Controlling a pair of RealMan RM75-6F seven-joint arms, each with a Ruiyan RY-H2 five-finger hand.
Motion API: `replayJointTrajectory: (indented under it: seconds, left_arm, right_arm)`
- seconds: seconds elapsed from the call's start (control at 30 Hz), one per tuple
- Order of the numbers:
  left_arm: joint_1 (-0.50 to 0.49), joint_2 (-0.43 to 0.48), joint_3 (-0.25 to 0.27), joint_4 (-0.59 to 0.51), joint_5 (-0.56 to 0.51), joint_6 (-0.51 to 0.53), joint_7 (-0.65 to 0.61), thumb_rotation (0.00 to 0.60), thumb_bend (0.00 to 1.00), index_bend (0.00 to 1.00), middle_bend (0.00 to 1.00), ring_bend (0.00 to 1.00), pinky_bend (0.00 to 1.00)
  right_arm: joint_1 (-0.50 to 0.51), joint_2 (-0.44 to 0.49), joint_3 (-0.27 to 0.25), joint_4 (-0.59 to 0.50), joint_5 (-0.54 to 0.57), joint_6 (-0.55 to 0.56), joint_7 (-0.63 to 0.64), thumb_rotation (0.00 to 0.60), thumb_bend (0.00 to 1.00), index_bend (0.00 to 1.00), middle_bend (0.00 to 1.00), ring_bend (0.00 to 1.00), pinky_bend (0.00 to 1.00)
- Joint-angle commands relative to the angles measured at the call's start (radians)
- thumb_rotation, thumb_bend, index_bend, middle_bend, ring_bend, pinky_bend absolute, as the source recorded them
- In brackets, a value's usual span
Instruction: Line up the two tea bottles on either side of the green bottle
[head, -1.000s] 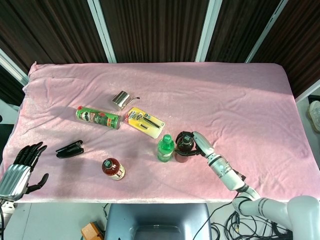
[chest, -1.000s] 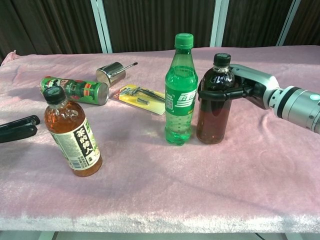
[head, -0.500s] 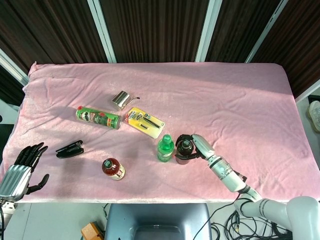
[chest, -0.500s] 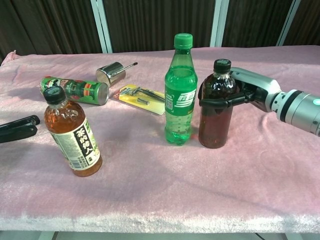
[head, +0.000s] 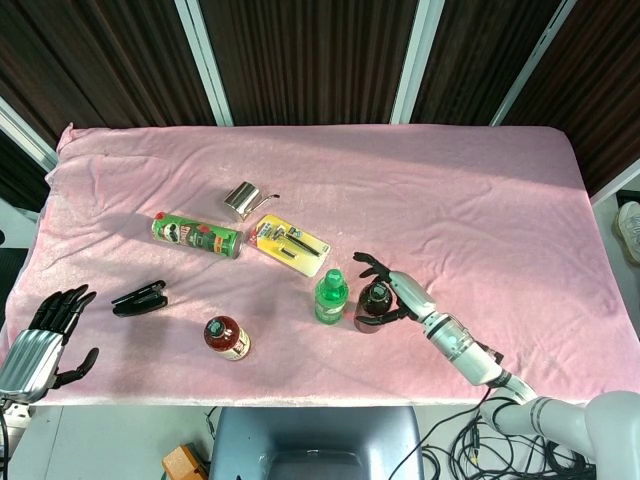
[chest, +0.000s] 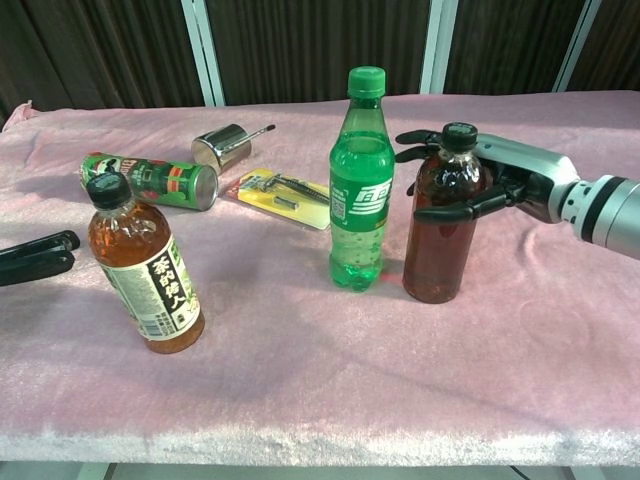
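The green bottle (head: 331, 296) (chest: 361, 190) stands upright near the front middle of the pink cloth. A dark tea bottle (head: 377, 303) (chest: 440, 250) stands upright just to its right, with a small gap between them. My right hand (head: 400, 293) (chest: 510, 180) sits behind and beside that bottle, fingers spread wide around its neck and shoulder and not gripping it. A second tea bottle (head: 226, 338) (chest: 145, 265), with a white label, stands further left near the front edge. My left hand (head: 45, 335) hangs off the table's front left corner, fingers apart and holding nothing.
A green snack can (head: 196, 235) (chest: 150, 180) lies on its side at the left. Behind the green bottle are a metal cup (head: 242, 199) (chest: 222, 147) and a yellow blister pack (head: 290, 244) (chest: 285, 190). A black tool (head: 139, 298) (chest: 35, 257) lies at the left.
My right hand carried the dark tea bottle slightly nearer and to the right, set it down, then spread its fingers off it. The left hand stayed still.
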Motion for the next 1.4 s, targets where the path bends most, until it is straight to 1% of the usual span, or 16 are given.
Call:
replayJointTrajectory:
  seconds: [0.03, 0.13, 0.33, 0.47, 0.53, 0.67, 0.7, 0.77, 0.8, 0.87, 0.97, 1.0, 1.1, 1.3, 1.4]
  left_arm:
    - [0.0, 0.0, 0.0, 0.0, 0.0, 0.0, 0.0, 0.6, 0.38, 0.0, 0.0, 0.0, 0.0]
    - [0.0, 0.0, 0.0, 0.001, 0.0, 0.0, -0.003, 0.6, 0.38, 0.0, 0.0, 0.0, 0.0]
    - [0.0, 0.001, 0.001, 0.002, 0.003, 0.003, -0.007, 0.6, 0.38, 0.0, 0.0, 0.0, 0.0]
    - [0.0, 0.0, 0.0, 0.004, 0.006, 0.008, -0.02, 0.6, 0.37, 0.0, 0.0, 0.0, 0.0]
    - [-0.004, 0.0, 0.004, 0.011, 0.024, 0.015, -0.046, 0.6, 0.36, 0.0, 0.0, 0.0, 0.0]
    - [-0.024, -0.007, 0.021, 0.052, 0.106, 0.045, -0.178, 0.6, 0.35, 0.0, 0.0, 0.0, 0.01]
    - [-0.032, -0.016, 0.025, 0.073, 0.133, 0.059, -0.228, 0.6, 0.35, 0.0, 0.0, 0.0, 0.01]
    - [-0.043, -0.038, 0.026, 0.108, 0.162, 0.083, -0.291, 0.6, 0.34, 0.0, 0.0, 0.0, 0.02]
    - [-0.052, -0.064, 0.025, 0.13, 0.182, 0.104, -0.344, 0.6, 0.34, 0.0, 0.0, 0.0, 0.02]
    - [-0.069, -0.124, 0.024, 0.183, 0.207, 0.134, -0.452, 0.6, 0.33, 0.0, 0.0, 0.0, 0.02]
    - [-0.087, -0.207, 0.032, 0.254, 0.218, 0.153, -0.598, 0.6, 0.31, 0.0, 0.0, 0.0, 0.01]
    - [-0.092, -0.242, 0.042, 0.281, 0.219, 0.153, -0.664, 0.6, 0.31, 0.0, 0.0, 0.0, 0.01]
    - [-0.105, -0.314, 0.072, 0.334, 0.225, 0.14, -0.8, 0.6, 0.3, 0.0, 0.0, 0.0, 0.0]
    - [-0.121, -0.43, 0.069, 0.403, 0.185, 0.105, -0.847, 0.6, 0.29, 0.0, 0.0, 0.0, 0.0]
    - [-0.14, -0.451, 0.083, 0.408, 0.179, 0.061, -0.858, 0.6, 0.29, 0.0, 0.0, 0.0, 0.0]
  right_arm:
    - [-0.001, 0.007, -0.002, -0.007, -0.003, 0.005, -0.002, 0.6, 0.25, 0.0, 0.16, 0.26, 0.44]
    - [-0.005, 0.023, -0.005, -0.023, -0.01, 0.019, -0.016, 0.6, 0.23, 0.0, 0.14, 0.23, 0.41]
    - [-0.029, 0.085, -0.023, -0.09, -0.026, 0.057, -0.059, 0.6, 0.18, 0.0, 0.06, 0.12, 0.37]
    - [-0.065, 0.164, -0.052, -0.161, -0.053, 0.11, -0.124, 0.6, 0.18, 0.0, 0.01, 0.05, 0.33]
    - [-0.102, 0.224, -0.078, -0.204, -0.077, 0.164, -0.197, 0.6, 0.18, 0.0, 0.0, 0.02, 0.31]
    - [-0.218, 0.354, -0.141, -0.294, -0.119, 0.302, -0.426, 0.6, 0.18, 0.0, 0.0, 0.0, 0.23]
    - [-0.261, 0.392, -0.167, -0.317, -0.129, 0.343, -0.493, 0.6, 0.18, 0.0, 0.0, 0.0, 0.21]
    - [-0.317, 0.433, -0.197, -0.341, -0.138, 0.392, -0.565, 0.6, 0.18, 0.0, 0.0, 0.0, 0.16]
    - [-0.36, 0.457, -0.22, -0.344, -0.142, 0.43, -0.603, 0.6, 0.17, 0.0, 0.0, 0.0, 0.15]
    - [-0.426, 0.477, -0.248, -0.331, -0.153, 0.492, -0.646, 0.6, 0.18, 0.0, 0.0, 0.0, 0.12]
    - [-0.478, 0.483, -0.265, -0.301, -0.17, 0.543, -0.659, 0.6, 0.17, 0.0, 0.0, 0.0, 0.12]
    - [-0.491, 0.484, -0.27, -0.289, -0.182, 0.558, -0.65, 0.6, 0.17, 0.0, 0.0, 0.0, 0.12]
    - [-0.505, 0.485, -0.275, -0.265, -0.218, 0.586, -0.621, 0.6, 0.17, 0.0, 0.0, 0.0, 0.12]
    - [-0.511, 0.482, -0.278, -0.243, -0.265, 0.596, -0.593, 0.6, 0.18, 0.0, 0.0, 0.0, 0.12]
    - [-0.518, 0.488, -0.274, -0.246, -0.275, 0.607, -0.587, 0.6, 0.17, 0.0, 0.0, 0.0, 0.12]
